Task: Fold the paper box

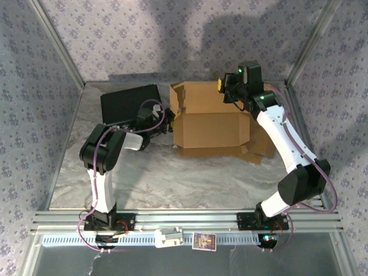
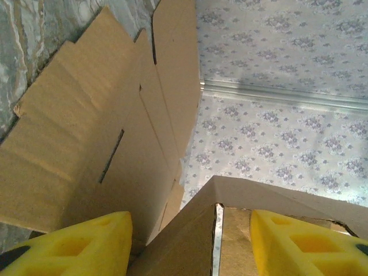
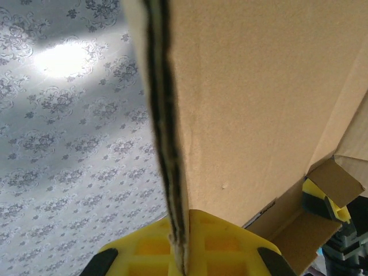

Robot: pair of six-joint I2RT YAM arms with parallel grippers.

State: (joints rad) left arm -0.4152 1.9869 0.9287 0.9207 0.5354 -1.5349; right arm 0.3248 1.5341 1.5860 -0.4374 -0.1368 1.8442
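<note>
The brown cardboard paper box [image 1: 210, 123] lies partly folded at the back middle of the table, its rear panel standing up. My left gripper [image 1: 167, 121] is at the box's left end. In the left wrist view it [image 2: 190, 236] is open, its yellow fingers [image 2: 86, 247] wide apart with a folded flap corner [image 2: 230, 201] between them, and the box's long side [image 2: 103, 132] runs away on the left. My right gripper [image 1: 227, 86] is at the top of the rear panel. In the right wrist view it [image 3: 183, 241] is shut on that panel's edge [image 3: 164, 115].
A black case [image 1: 129, 103] sits at the back left, just behind the left gripper. A small card [image 1: 203, 241] and a white part [image 1: 168, 237] rest on the front rail. Patterned walls enclose the table on three sides. The grey marble-patterned tabletop is bare in front of the box.
</note>
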